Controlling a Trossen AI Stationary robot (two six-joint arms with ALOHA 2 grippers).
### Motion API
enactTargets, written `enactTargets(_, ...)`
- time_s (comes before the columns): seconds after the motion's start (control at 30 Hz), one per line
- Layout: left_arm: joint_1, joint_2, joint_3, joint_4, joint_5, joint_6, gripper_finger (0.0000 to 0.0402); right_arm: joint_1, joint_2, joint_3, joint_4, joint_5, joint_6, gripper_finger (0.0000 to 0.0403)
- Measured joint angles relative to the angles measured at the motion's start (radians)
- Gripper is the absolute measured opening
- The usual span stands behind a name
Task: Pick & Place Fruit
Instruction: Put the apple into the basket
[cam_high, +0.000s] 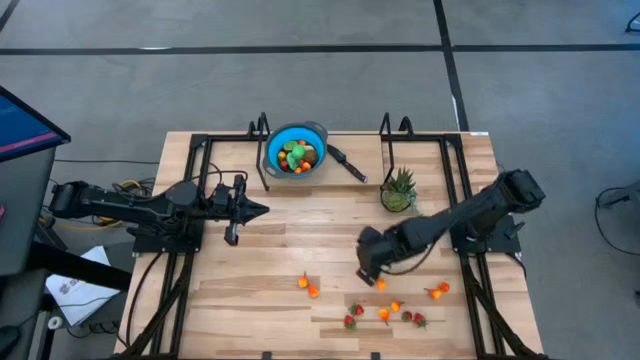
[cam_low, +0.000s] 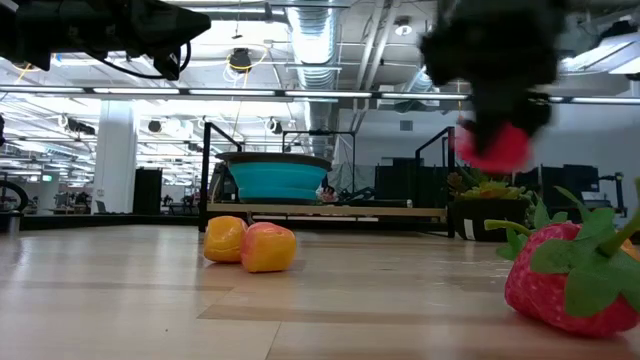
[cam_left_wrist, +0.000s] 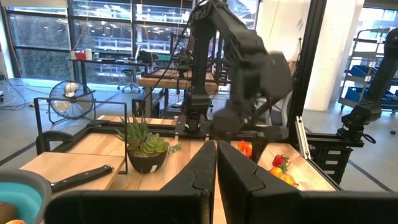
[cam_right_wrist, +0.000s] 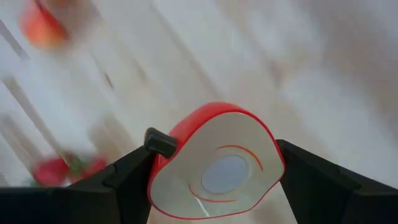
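Left hand (cam_high: 258, 209) parked over the left half of the tabletop (cam_high: 290, 250), fingers (cam_left_wrist: 199, 177) pressed together with nothing between them, tip aimed toward the middle. Just beyond that hand, toward the far edge: a blue bowl (cam_high: 296, 150) with green and orange fruit (cam_high: 296, 155) already inside, black-handled knife lying to its right. Nearer the front edge than the left hand, between the two hands: two small orange pieces (cam_high: 308, 286) lying touching each other on the wood, seen side by side in the low view as well (cam_low: 250, 244). Right hand (cam_high: 369, 269) lowered over the front right part of the tabletop, lifted clear of the wood, clamped across a red cut fruit half (cam_right_wrist: 214, 163) with pale flat face and dark stem stub, one finger against each side; same red piece visible as a blur under the dark hand in the low view (cam_low: 492, 146). Behind that hand, toward the far edge: a small potted spiky plant (cam_high: 398, 191). In front of the right hand and a little to its right: a loose scatter of strawberries (cam_high: 413, 319) and orange bits (cam_high: 438, 291) near the front edge, none touching the hand. One strawberry with green leaves (cam_low: 570, 283) very close to the low camera, resting on the tabletop.
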Motion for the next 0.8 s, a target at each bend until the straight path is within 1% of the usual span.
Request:
enactTargets(0.13, 0.000, 0.000, 0.000, 0.002, 0.000, 0.000, 0.0008, -0.092, -0.001, 0.095, 0.007, 0.077, -0.149, 0.0282)
enactTargets(0.27, 0.000, 0.000, 0.000, 0.004, 0.000, 0.000, 0.0008, -0.189, -0.002, 0.167, 0.099, 0.155, -0.314, 0.0282)
enactTargets(0.4, 0.000, 0.000, 0.000, 0.006, 0.000, 0.000, 0.0008, -0.286, -0.001, 0.203, 0.241, 0.217, -0.448, 0.0282)
enactTargets(0.6, 0.000, 0.000, 0.000, 0.006, 0.000, 0.000, 0.0008, -0.424, 0.000, 0.207, 0.491, 0.287, -0.587, 0.0282)
enactTargets(0.8, 0.000, 0.000, 0.000, 0.007, 0.000, 0.000, 0.0008, -0.520, 0.071, 0.208, 0.729, 0.297, -0.689, 0.0282)
